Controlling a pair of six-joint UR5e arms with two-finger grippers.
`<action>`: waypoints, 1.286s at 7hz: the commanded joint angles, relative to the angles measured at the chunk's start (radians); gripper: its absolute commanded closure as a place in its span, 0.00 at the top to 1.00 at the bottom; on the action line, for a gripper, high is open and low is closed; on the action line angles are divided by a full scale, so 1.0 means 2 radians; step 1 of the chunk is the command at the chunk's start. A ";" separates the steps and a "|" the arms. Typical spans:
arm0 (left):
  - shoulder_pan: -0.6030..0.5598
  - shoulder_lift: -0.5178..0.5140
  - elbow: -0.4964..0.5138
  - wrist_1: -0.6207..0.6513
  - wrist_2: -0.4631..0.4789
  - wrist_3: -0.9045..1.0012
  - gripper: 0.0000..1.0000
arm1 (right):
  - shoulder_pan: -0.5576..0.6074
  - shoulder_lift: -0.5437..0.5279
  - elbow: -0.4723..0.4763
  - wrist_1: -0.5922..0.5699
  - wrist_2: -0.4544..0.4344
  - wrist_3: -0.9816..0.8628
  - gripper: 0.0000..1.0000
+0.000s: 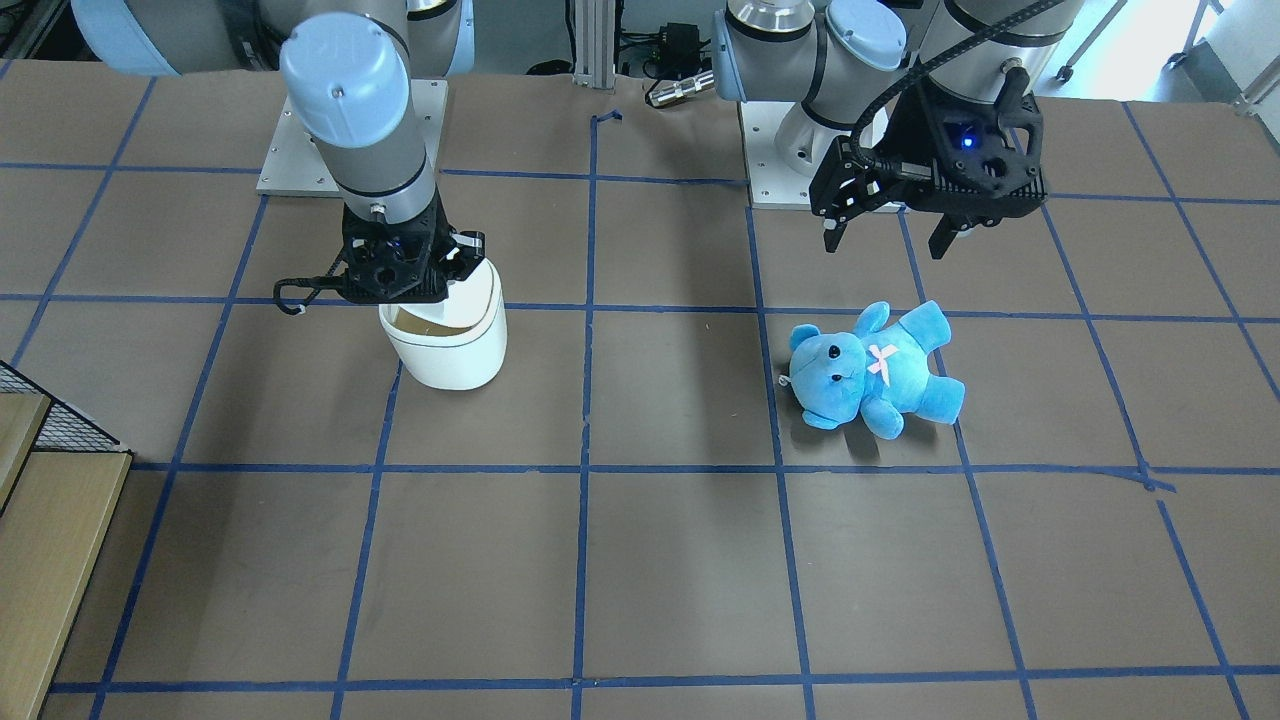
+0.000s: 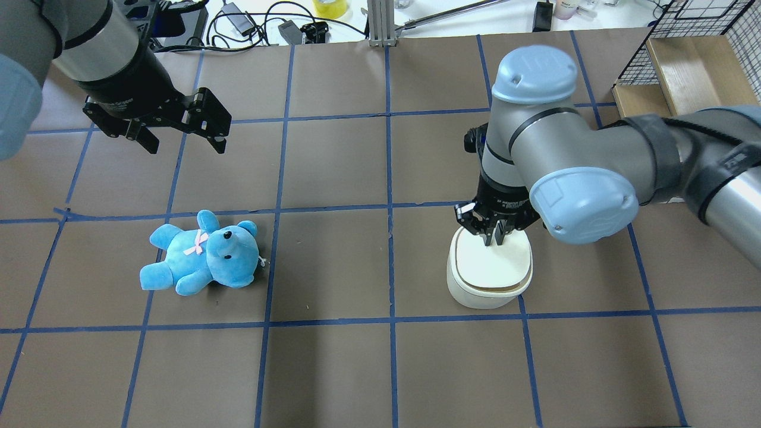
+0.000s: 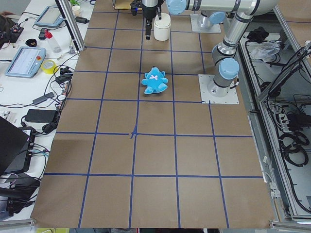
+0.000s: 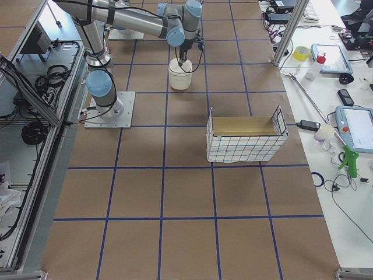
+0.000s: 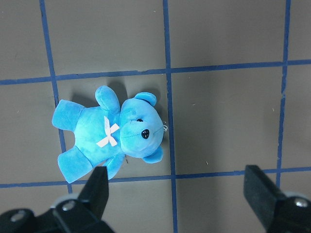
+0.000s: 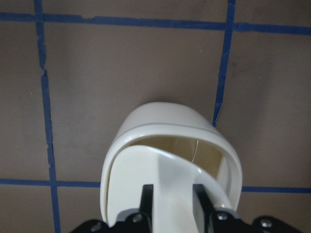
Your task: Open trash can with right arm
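Observation:
The white trash can (image 1: pixel 447 352) stands on the brown table, also in the overhead view (image 2: pixel 484 292) and the right wrist view (image 6: pixel 160 116). Its gold-edged lid (image 2: pixel 490 261) is tilted up, and the hollow inside shows under it (image 6: pixel 194 145). My right gripper (image 2: pixel 494 238) points straight down over the can, with its narrow-set fingers (image 6: pixel 146 196) closed on the raised lid (image 6: pixel 167 170). My left gripper (image 1: pixel 890 238) hangs open and empty above the table, well away from the can, over the blue teddy bear (image 5: pixel 112 133).
The blue teddy bear (image 2: pixel 202 261) lies on its back in the other half of the table. A wire basket holding a wooden box (image 4: pixel 245 137) stands beyond the can (image 2: pixel 684 59). The arm base plates (image 1: pixel 800 160) sit at the robot's edge.

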 commanded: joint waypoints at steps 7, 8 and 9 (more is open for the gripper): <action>0.000 0.000 0.000 0.000 0.000 0.000 1.00 | -0.046 -0.004 -0.163 0.096 -0.001 -0.036 1.00; 0.000 0.000 0.000 0.000 0.000 0.000 1.00 | -0.046 -0.004 -0.163 0.096 -0.001 -0.036 1.00; 0.000 0.000 0.000 0.000 0.000 0.000 1.00 | -0.045 -0.004 -0.161 0.095 -0.001 -0.036 1.00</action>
